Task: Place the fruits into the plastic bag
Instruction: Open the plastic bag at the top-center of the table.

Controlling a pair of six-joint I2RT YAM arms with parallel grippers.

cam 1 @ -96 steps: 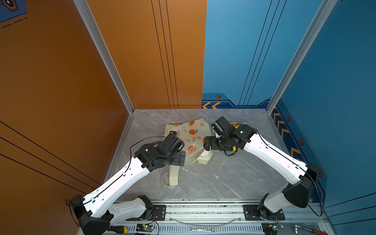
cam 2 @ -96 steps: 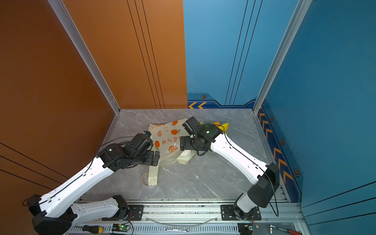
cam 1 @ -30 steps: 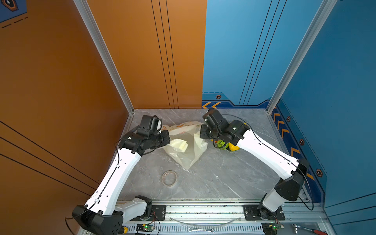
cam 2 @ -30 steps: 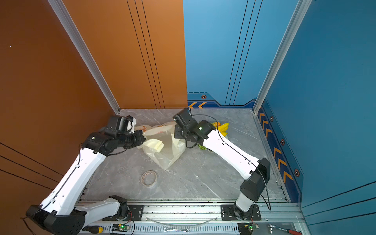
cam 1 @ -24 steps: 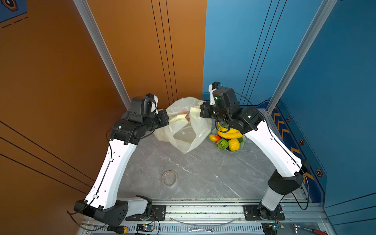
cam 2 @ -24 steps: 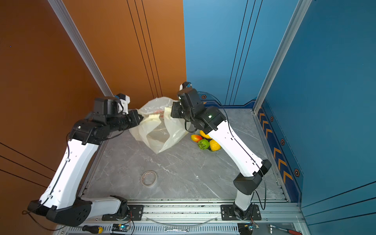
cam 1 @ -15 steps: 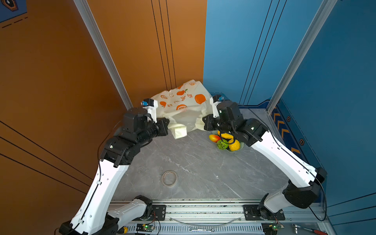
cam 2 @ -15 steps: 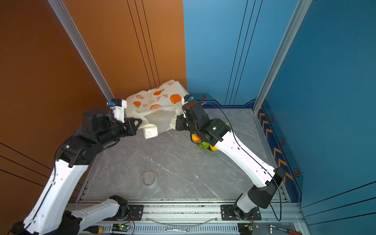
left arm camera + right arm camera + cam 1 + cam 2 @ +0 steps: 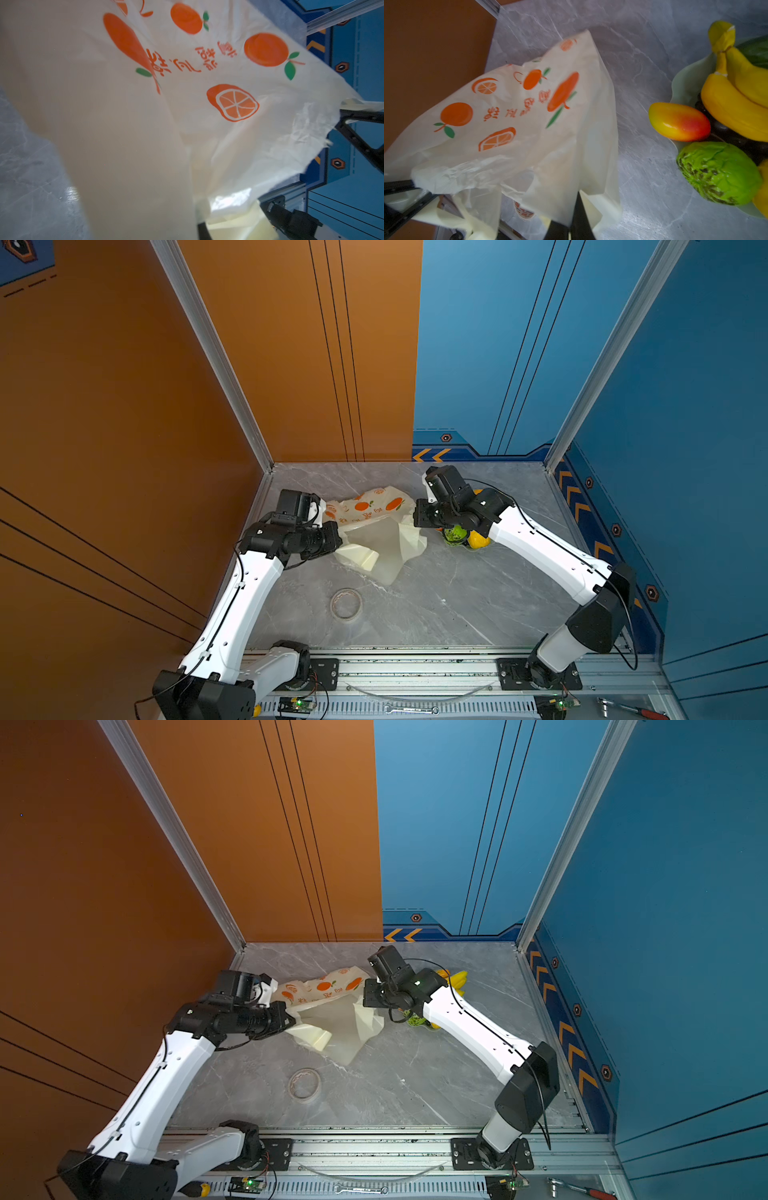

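The cream plastic bag [image 9: 376,526] [image 9: 332,1011], printed with oranges, sags over the table between my two grippers. My left gripper [image 9: 338,537] is shut on its left edge and my right gripper [image 9: 415,516] on its right edge. In the right wrist view a dark finger [image 9: 579,216] pinches the film of the bag [image 9: 519,124]. The bag [image 9: 187,104] fills the left wrist view. The fruits lie right of the bag: banana bunch [image 9: 733,104] [image 9: 457,979], mango [image 9: 679,122], bumpy green ball [image 9: 718,172] [image 9: 455,533], yellow fruit [image 9: 478,540].
The fruits sit in a pale green wavy dish [image 9: 686,80] under my right forearm. A tape roll [image 9: 345,604] [image 9: 304,1084] lies on the table in front of the bag. Orange and blue walls close in the left, back and right sides.
Both arms have come down from a raised pose. The bag, held up spread against the back wall before, now hangs low and slack on the table.
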